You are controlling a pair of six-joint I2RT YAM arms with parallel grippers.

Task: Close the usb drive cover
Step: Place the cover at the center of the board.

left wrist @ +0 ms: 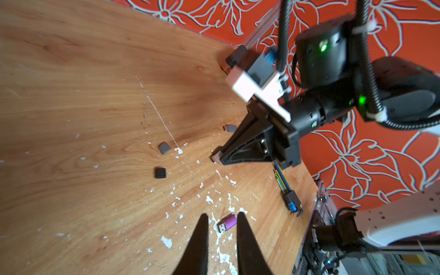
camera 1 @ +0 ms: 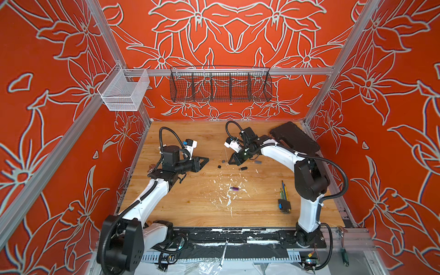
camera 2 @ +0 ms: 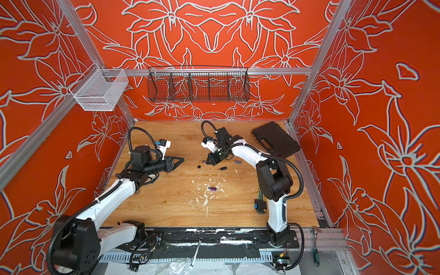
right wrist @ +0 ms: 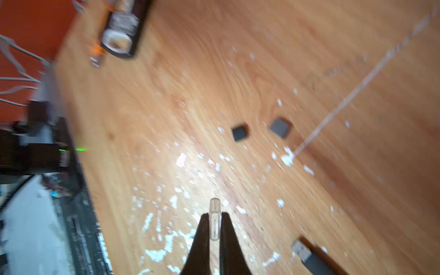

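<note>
A purple usb drive [camera 1: 234, 188] lies on the wooden table [camera 1: 190, 209] among white flecks, its metal plug bare. My right gripper [right wrist: 214, 214] is shut on a small clear cover [right wrist: 214, 223], whose end sticks out past the fingertips. In both top views that gripper [camera 1: 230, 163] hovers low over the table's middle back, well behind the purple drive [camera 2: 212, 188]. My left gripper [left wrist: 222, 214] stands narrowly open and empty. It is raised at the left [camera 1: 206, 160], and the purple drive [left wrist: 227, 223] shows far beyond its gap.
Near the right gripper lie a black cap [camera 1: 219, 167], a grey cap [camera 1: 223, 161], a black drive [camera 1: 242, 168] and a grey drive [camera 1: 257, 162]. A hex key set [camera 1: 284, 202] lies at the right, a black plastic case at the back right. Wire baskets [camera 1: 220, 87] hang on the back wall.
</note>
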